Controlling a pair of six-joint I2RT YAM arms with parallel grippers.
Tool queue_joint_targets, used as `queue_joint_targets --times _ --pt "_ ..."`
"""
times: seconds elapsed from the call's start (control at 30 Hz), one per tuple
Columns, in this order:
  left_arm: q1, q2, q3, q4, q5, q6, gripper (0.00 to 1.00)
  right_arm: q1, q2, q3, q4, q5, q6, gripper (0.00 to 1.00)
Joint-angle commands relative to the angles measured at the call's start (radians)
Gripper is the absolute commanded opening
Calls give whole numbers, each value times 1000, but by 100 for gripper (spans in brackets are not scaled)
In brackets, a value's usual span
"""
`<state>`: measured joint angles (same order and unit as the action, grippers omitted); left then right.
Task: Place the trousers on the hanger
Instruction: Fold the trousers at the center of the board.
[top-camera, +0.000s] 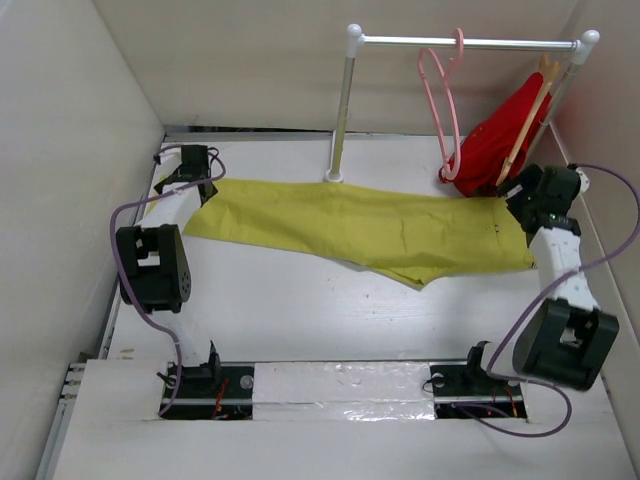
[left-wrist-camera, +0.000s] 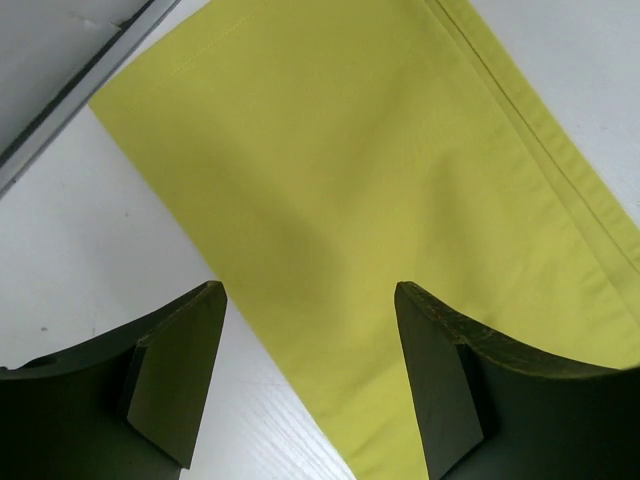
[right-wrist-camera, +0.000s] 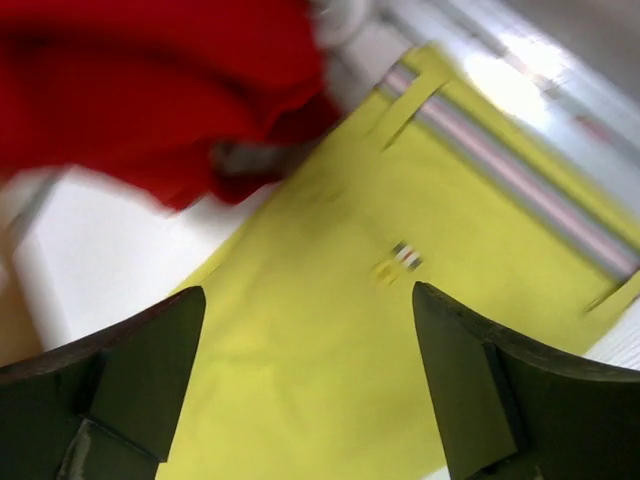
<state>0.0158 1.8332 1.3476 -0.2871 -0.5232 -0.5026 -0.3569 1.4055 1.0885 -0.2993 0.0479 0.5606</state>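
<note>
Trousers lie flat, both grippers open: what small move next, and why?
Probably move the right gripper toward the near corner of the trousers' waist: the trousers lie spread flat, it and the left gripper stand open and empty, and the pink hanger hangs bare on the rail.

Garments: one pair of mustard-yellow trousers (top-camera: 370, 225); one red garment (top-camera: 490, 140).
Hangers: two. One pink plastic hanger (top-camera: 452, 112); one tan wooden hanger (top-camera: 530, 115).
Clothes rail (top-camera: 470, 43): one, on two posts (top-camera: 341, 110).
Robot arms (top-camera: 155, 265): two.
Grippers: two. One left gripper (left-wrist-camera: 310, 300); one right gripper (right-wrist-camera: 310, 300). Two fingers each.
Table (top-camera: 300, 310): one.
</note>
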Motion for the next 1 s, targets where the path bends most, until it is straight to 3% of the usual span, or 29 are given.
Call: queue_joint_targets --times 0.0,0.03,0.1,0.13,0.17,0.2,0.23,0.27,0.37,0.4,0.5,0.67,0.77,0.87,0.93,0.97 --pt "49 -75 -79 36 106 -57 67 58 -192 -129 190 -82 120 88" --pt "49 -75 -90 32 124 -60 67 93 -232 -175 244 -82 127 84" --pt "49 -52 -96 19 155 -47 67 128 -340 -309 287 -82 117 66" --pt "49 -39 -91 13 167 -44 67 153 -371 -350 326 -77 110 64" --pt "49 -25 -78 6 179 -40 67 153 -399 -428 333 -72 93 55" --pt "49 4 -70 -12 187 -39 67 153 -454 -464 336 -72 85 32" --pt "49 18 -64 -18 189 -37 67 153 -479 -501 350 -63 75 29" --pt "49 29 -58 -20 187 -33 67 135 -506 -534 354 -57 49 29" --pt "49 72 -41 -35 163 -24 69 81 -598 -636 335 -80 4 43" --pt "49 90 -39 -40 164 -22 70 40 -614 -672 325 -86 -4 58" --pt "49 126 -21 -47 178 -25 70 -31 -642 -717 302 -100 -36 78" --pt "49 149 -5 -40 183 -21 66 -148 -542 -806 386 -184 -76 78" --pt "49 161 7 -40 152 -22 62 -191 -361 -797 520 -288 -64 76" --pt "39 178 22 -40 141 -22 58 -191 -180 -719 509 -348 -65 71" --pt "30 195 39 -31 147 -13 46 -191 -107 -682 537 -370 -48 58" --pt "20 202 47 -32 147 -8 38 -191 -94 -677 549 -382 -36 45"
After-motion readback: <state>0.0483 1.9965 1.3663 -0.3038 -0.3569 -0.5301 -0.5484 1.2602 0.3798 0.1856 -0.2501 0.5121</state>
